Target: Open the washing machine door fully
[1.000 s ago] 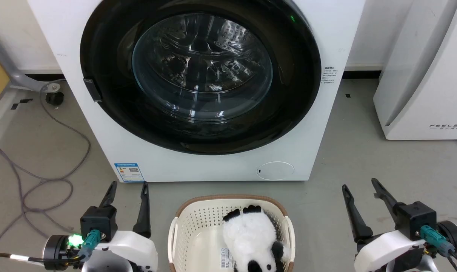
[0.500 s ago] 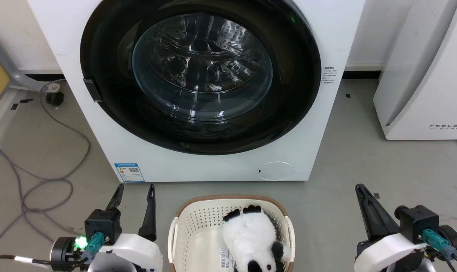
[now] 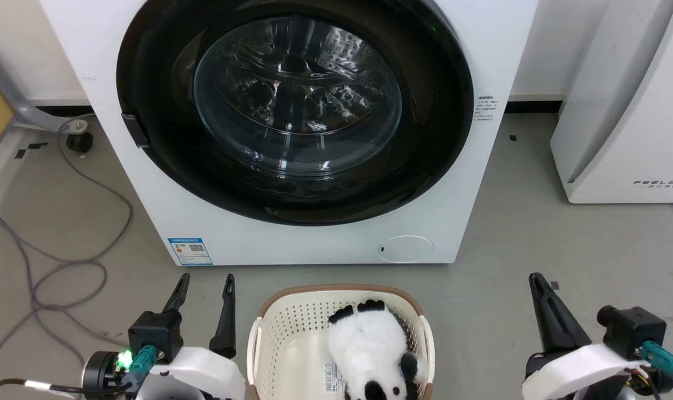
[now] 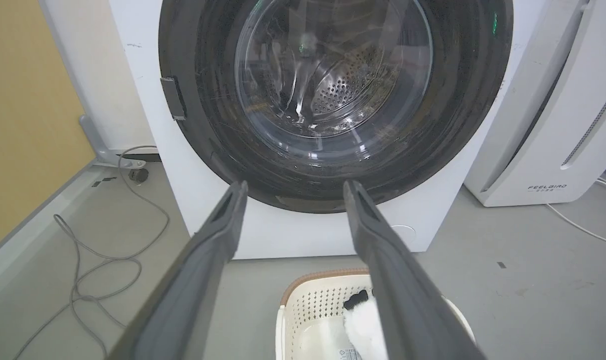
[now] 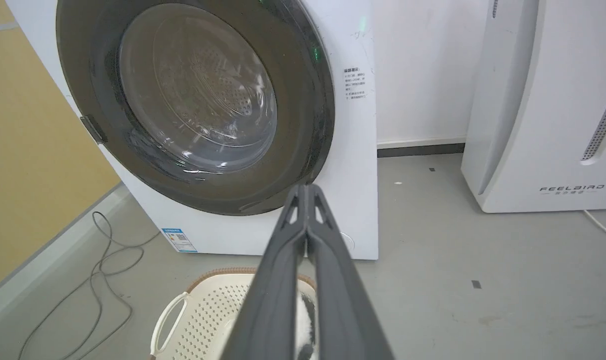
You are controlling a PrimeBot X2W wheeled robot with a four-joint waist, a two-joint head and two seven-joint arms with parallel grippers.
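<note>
Facing washing machine (image 3: 292, 247) on grey floor (image 3: 536, 233) w/ left pincer (image 3: 205, 278) released, right pincer (image 3: 533, 279) clenched.

The washing machine (image 3: 480, 183) stands ahead on the grey floor (image 3: 536, 233). The washing machine door (image 3: 294, 111) lies closed against its white front, steel drum visible through the glass. A small dark latch tab (image 3: 135, 130) sits on the door's left edge. A blue label (image 3: 190, 251) and a round cap (image 3: 405, 249) sit low on the front. Before the machine, a cream basket (image 3: 267, 328) holds a panda plush (image 3: 369, 350). The left gripper (image 3: 206, 276) hovers left of the basket, fingers spread and pointing at the machine. The right gripper (image 3: 536, 280) is well to the basket's right, its fingers seen as one dark wedge. A grey cable (image 3: 64, 266) loops at the left, and a white FEELBIRD appliance (image 3: 619, 111) stands at the right.
</note>
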